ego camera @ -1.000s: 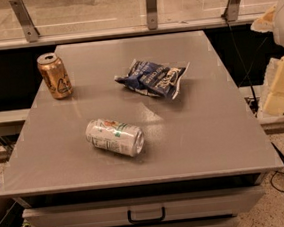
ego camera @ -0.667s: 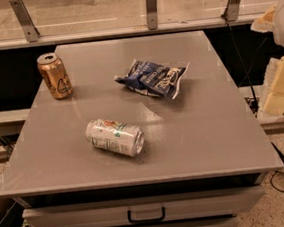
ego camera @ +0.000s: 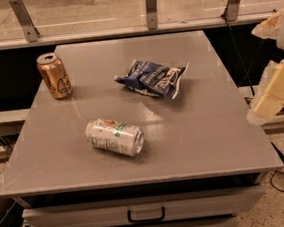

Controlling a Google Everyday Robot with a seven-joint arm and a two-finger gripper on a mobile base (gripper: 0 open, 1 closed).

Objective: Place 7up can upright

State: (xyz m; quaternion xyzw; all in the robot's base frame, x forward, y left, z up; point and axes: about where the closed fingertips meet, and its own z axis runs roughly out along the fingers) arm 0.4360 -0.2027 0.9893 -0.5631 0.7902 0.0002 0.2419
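Whether the jaws of the gripper (ego camera: 275, 88) are spread or pressed together cannot be told: only cream-coloured parts of it show, cut off by the right edge, off the table (ego camera: 205, 139) and beyond its right side.

At the far left of the grey tabletop a gold can (ego camera: 54, 76) stands upright, opening on top, with black markings too blurred to read. Nearer the front, left of centre, the 7up can (ego camera: 114, 137) lies on its side, silvery-white with green and a spot of red; its shiny end faces the front right and no brand name can be made out. Behind it and to the right lies a crumpled dark blue snack bag (ego camera: 152, 78) with white lettering that is illegible. Below the tabletop, a drawer handle (ego camera: 146, 215) shows.
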